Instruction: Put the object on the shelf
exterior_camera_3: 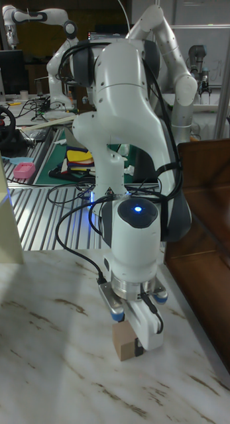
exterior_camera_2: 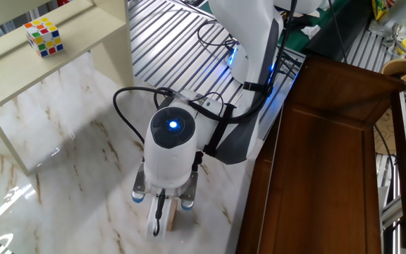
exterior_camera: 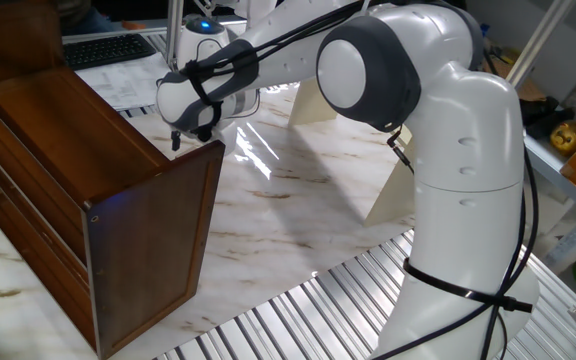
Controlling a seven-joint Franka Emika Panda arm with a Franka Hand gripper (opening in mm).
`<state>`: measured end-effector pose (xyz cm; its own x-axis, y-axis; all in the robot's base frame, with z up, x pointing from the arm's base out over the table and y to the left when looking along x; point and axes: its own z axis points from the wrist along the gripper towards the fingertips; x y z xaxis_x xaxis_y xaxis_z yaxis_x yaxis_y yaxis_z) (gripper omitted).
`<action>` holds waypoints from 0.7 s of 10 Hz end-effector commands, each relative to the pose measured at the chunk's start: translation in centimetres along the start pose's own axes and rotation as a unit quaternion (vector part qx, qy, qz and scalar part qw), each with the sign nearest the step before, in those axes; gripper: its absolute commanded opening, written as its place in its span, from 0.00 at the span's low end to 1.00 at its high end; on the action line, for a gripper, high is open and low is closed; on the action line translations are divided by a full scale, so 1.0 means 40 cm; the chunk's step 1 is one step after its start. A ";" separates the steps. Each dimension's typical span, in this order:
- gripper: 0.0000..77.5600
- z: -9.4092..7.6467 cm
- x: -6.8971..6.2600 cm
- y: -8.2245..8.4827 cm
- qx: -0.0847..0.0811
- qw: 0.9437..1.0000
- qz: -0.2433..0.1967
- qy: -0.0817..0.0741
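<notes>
Grasp step: claw [exterior_camera_3: 136, 336] open around wooden cube [exterior_camera_3: 124, 346] on the table; next, lift toward cabinet [exterior_camera_2: 330, 155] top at 3 o'clock
</notes>
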<state>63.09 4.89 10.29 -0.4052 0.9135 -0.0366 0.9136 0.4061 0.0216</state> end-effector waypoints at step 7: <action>0.02 -0.004 -0.001 0.002 0.000 1.000 0.000 -0.003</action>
<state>63.09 4.86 10.28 -0.4050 0.9135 -0.0375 0.9137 0.4059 0.0212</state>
